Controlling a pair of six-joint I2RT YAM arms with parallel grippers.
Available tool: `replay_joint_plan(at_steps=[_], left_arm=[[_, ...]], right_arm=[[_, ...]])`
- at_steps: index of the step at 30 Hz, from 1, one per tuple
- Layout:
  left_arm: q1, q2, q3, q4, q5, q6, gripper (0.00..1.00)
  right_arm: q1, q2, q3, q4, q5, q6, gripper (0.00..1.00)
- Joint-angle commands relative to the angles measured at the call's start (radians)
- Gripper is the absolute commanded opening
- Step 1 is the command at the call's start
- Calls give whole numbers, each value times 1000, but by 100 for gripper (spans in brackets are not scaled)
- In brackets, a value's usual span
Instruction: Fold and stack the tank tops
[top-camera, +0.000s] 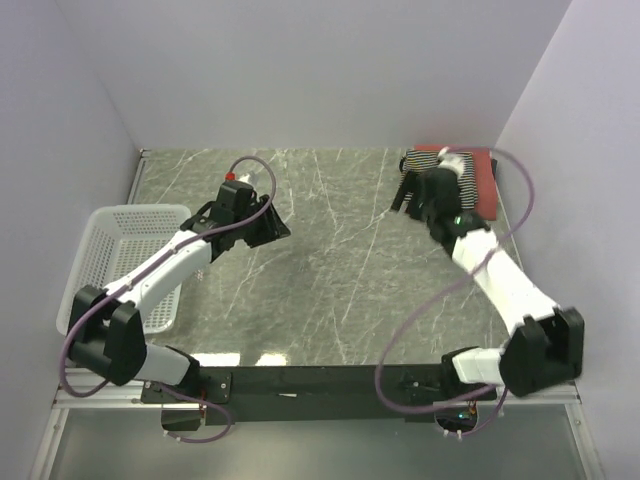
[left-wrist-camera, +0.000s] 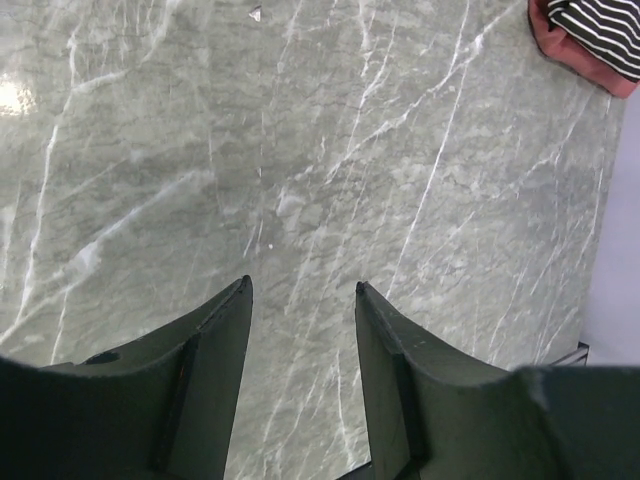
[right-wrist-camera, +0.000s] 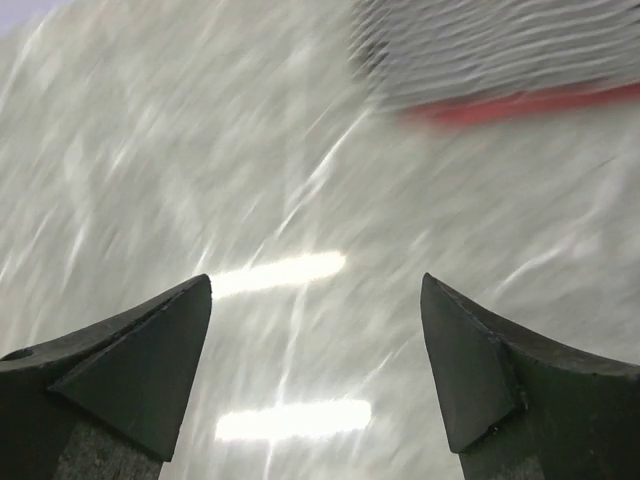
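Blurrily, striped top (right-wrist-camera: 490, 50) over rust-red top (right-wrist-camera: 520, 103).

A white mesh basket (top-camera: 110, 240) sits at the grey marbled table's (top-camera: 330, 250) left edge.

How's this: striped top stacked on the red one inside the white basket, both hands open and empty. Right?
Wrong place: top view shows the striped top on the red one on the table, far right, not in the basket. Rest stands.
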Motion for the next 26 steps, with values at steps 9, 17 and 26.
replay_joint_plan(at_steps=[9,17,26], left_arm=[[-106,-269,-217,69,-128,54,52],[-117,-375,-306,81,-189,36,52],[-118,-415,-293,51,-206,43,52]], right_arm=[[259,-523,-421,106,-115,150,93],[259,-715,-477,28,-47,158,93],[259,-733,-484,31,-21,172,94]])
